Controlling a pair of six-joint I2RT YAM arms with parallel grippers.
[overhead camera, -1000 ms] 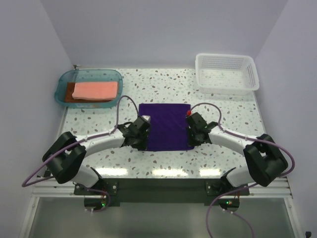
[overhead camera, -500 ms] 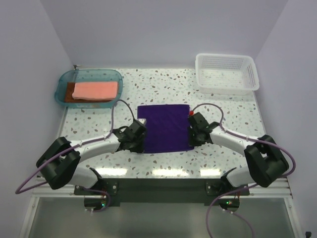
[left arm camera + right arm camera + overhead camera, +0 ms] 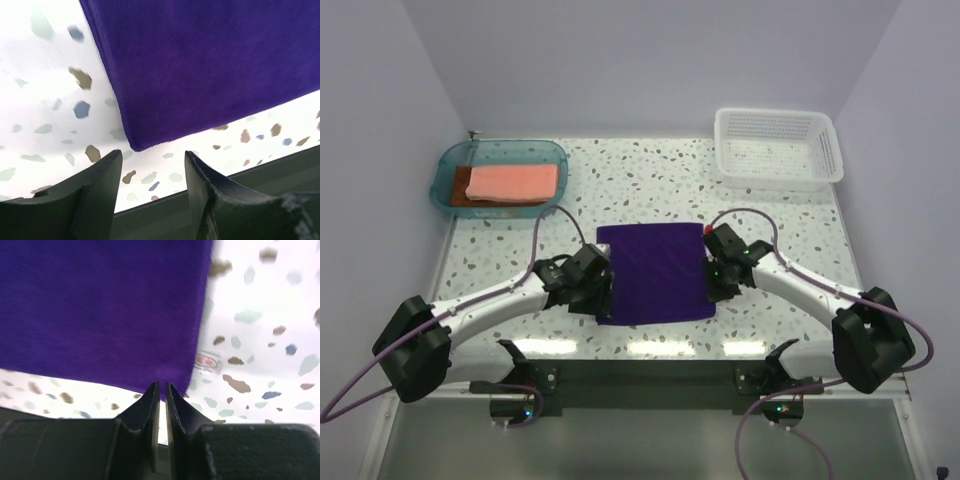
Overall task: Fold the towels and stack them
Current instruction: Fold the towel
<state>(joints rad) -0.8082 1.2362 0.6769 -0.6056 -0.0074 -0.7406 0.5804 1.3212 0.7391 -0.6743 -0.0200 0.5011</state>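
The deep purple towel (image 3: 655,273) lies flat on the table between both arms. My left gripper (image 3: 597,300) is open and empty; in the left wrist view the left gripper (image 3: 152,165) hangs just short of the purple towel's (image 3: 200,65) near left corner. My right gripper (image 3: 712,295) is by the near right corner; in the right wrist view the right gripper (image 3: 162,386) has its jaws almost together, with nothing seen between them, tips at the purple towel's (image 3: 100,305) edge. The salmon pink towel (image 3: 513,182) lies on the rust brown towel (image 3: 451,187).
The teal tray (image 3: 548,150) holding the pink and brown towels stands at the back left. A white mesh basket (image 3: 777,147) stands at the back right. The table's near edge (image 3: 240,172) is close under both grippers. A small sticker (image 3: 206,361) lies by the towel's right edge.
Both grippers have moved toward the table's near edge, still by the towel's near corners. The purple towel has shifted nearer too.
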